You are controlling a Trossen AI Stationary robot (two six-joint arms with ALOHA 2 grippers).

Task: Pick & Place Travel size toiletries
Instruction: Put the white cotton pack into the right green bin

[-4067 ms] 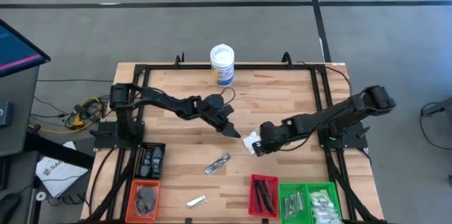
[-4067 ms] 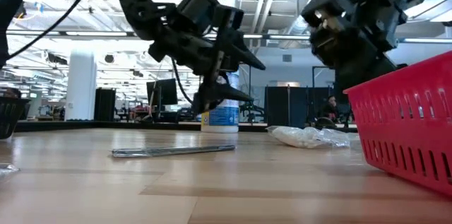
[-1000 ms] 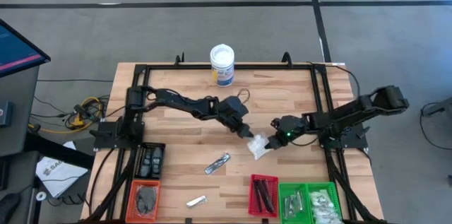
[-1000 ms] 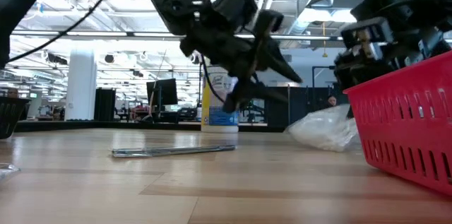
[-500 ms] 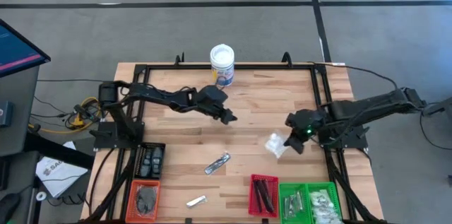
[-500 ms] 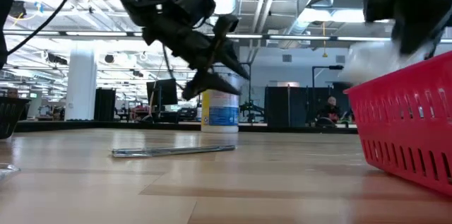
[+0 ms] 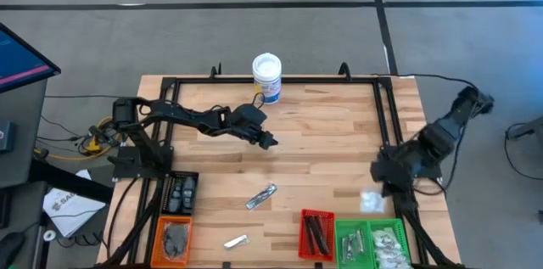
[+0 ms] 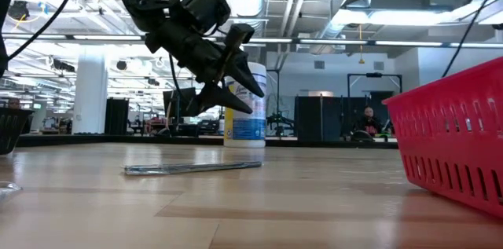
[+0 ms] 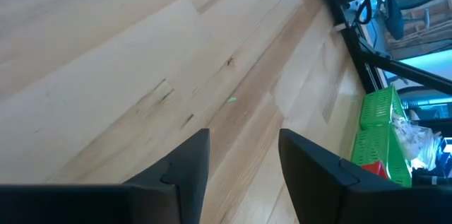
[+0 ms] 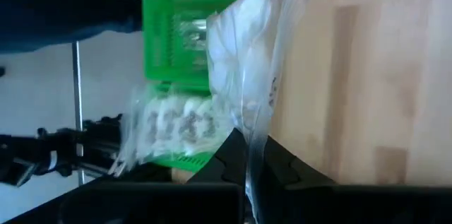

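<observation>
My right gripper (image 10: 247,155) is shut on a clear packet with white contents (image 10: 240,47). It sits near the table's right edge (image 7: 380,186), with the packet (image 7: 371,201) just beyond the green tray (image 7: 372,237). My left gripper (image 7: 265,141) hangs open above the table's middle, holding nothing, and shows in the low view (image 8: 229,78) in front of the white tub (image 8: 250,115). A silvery tube (image 7: 261,195) lies flat on the wood, and a second one (image 7: 235,241) lies near the front edge. My right gripper pinches the packet's clear film (image 10: 248,126) between its two fingers, close to one end. The fingers slant in from the table's far right. The packet is lifted clear of the wood and stretches out past the fingertips, its white contents bunched in the free part (image 10: 233,33).
The orange tray (image 7: 176,237) with dark discs and a black tray (image 7: 178,191) stand at the near left. The red tray (image 7: 316,233) with black sticks stands beside the green tray. The white tub (image 7: 266,78) stands at the far edge. Black frame rails (image 7: 383,125) run along both sides.
My right gripper has lifted the packet off the table's middle and swung it toward the right and near edges, up to the green tray. My left gripper has drawn back from the packet toward the far left and stays open.
</observation>
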